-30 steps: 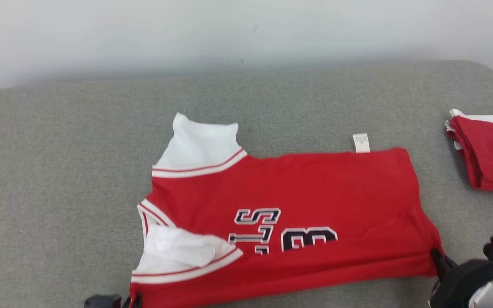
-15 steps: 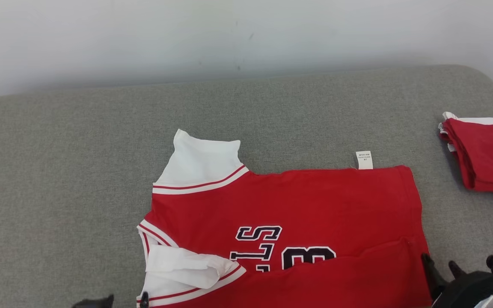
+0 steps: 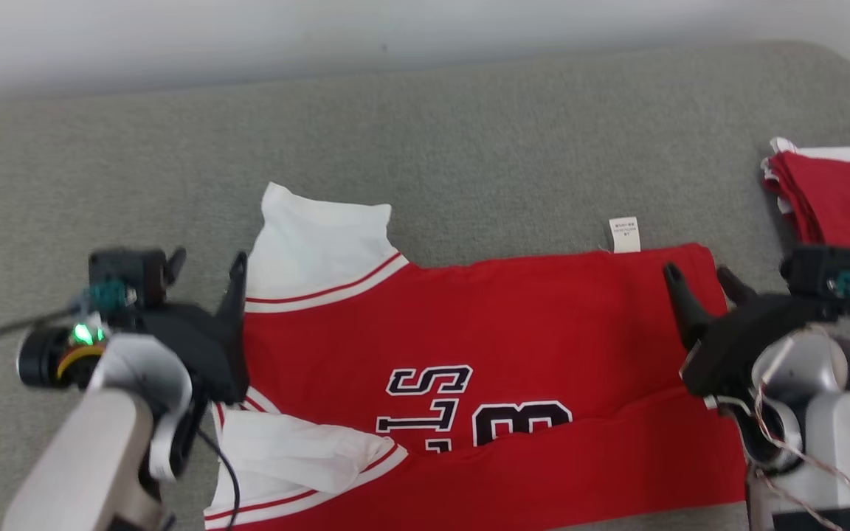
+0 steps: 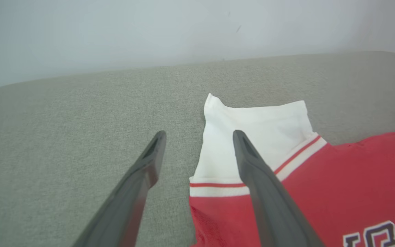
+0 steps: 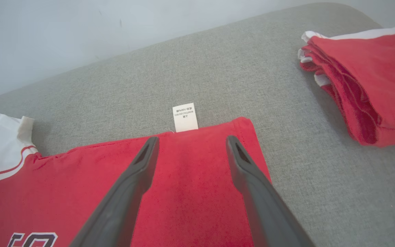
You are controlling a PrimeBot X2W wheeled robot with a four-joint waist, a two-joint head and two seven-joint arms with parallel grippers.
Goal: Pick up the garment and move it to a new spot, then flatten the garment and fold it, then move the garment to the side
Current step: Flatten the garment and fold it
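**Both claws wide open and empty over the half-folded jersey**

A grey upholstered surface (image 3: 469,133) runs across the head view, with a pale wall (image 3: 248,29) behind it. The red jersey (image 3: 528,310) lies flat on it, near the front and middle, neck end toward the robot's left and hem toward its right. Its near long edge is folded up over the body, hiding the lower part of the dark lettering (image 3: 469,405).

Well apart from it, at the far right, rests a stack of folded red garments (image 3: 845,206) with white edges.

The left gripper (image 3: 207,258) hangs at the jersey's neck end, its fingers spread wide and holding nothing. In the left wrist view, one finger is over bare grey fabric and the other over the far white sleeve (image 4: 252,133).

The right gripper (image 3: 696,273) hangs over the hem's far corner, likewise spread wide and empty, both fingers above red cloth.

A second white sleeve (image 3: 292,442) lies crumpled at the near left.

A small white label (image 3: 623,234) pokes out from the far edge, just beside the right gripper.
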